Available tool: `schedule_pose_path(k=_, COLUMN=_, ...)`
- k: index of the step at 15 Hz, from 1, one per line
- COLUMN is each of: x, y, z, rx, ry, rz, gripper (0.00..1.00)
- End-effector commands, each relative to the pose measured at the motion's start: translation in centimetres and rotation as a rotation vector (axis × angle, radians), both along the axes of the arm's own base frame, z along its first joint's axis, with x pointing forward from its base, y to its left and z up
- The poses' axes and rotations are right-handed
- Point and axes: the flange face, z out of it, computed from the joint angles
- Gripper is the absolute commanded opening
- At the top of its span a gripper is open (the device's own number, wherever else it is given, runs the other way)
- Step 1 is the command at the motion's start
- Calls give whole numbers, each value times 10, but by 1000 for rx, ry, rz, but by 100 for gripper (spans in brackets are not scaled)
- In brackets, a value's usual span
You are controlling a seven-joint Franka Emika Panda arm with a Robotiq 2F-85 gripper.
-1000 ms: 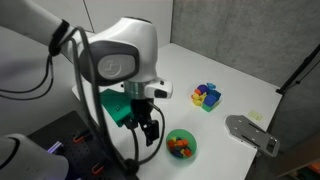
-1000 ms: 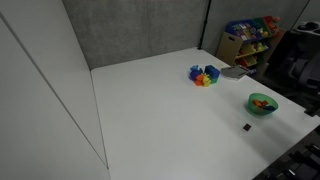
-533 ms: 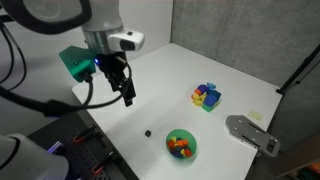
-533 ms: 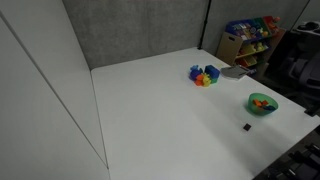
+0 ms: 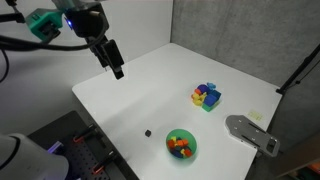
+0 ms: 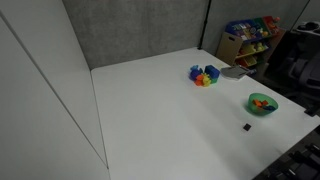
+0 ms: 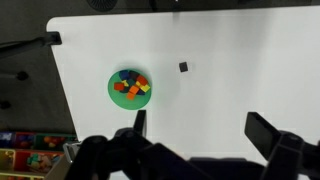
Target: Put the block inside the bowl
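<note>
The block (image 5: 147, 132) is a tiny dark cube lying on the white table near its front edge; it also shows in an exterior view (image 6: 246, 127) and in the wrist view (image 7: 183, 67). The green bowl (image 5: 181, 144) stands just beside it, holding orange-red pieces, and shows in an exterior view (image 6: 262, 103) and the wrist view (image 7: 129, 86). My gripper (image 5: 115, 66) hangs high above the table, well away from both. In the wrist view its fingers (image 7: 196, 125) are spread wide and empty.
A cluster of bright blue, yellow and purple blocks (image 5: 206, 96) sits mid-table, also seen in an exterior view (image 6: 204, 75). A flat grey metal plate (image 5: 251, 132) lies at the table's right edge. A shelf of coloured toys (image 6: 250, 38) stands beyond the table.
My arm has risen and shifted a little sideways. The block and bowl have not moved.
</note>
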Motion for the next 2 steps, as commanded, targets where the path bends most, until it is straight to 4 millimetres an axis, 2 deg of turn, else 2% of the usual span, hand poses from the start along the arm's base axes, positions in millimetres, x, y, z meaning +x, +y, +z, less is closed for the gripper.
schedule_pose_path(k=1, x=0, y=1, z=1, rx=0, ry=1, rz=2, gripper=100)
schedule_pose_path(k=2, x=0, y=1, z=0, rx=0, ry=2, rz=2, gripper=100)
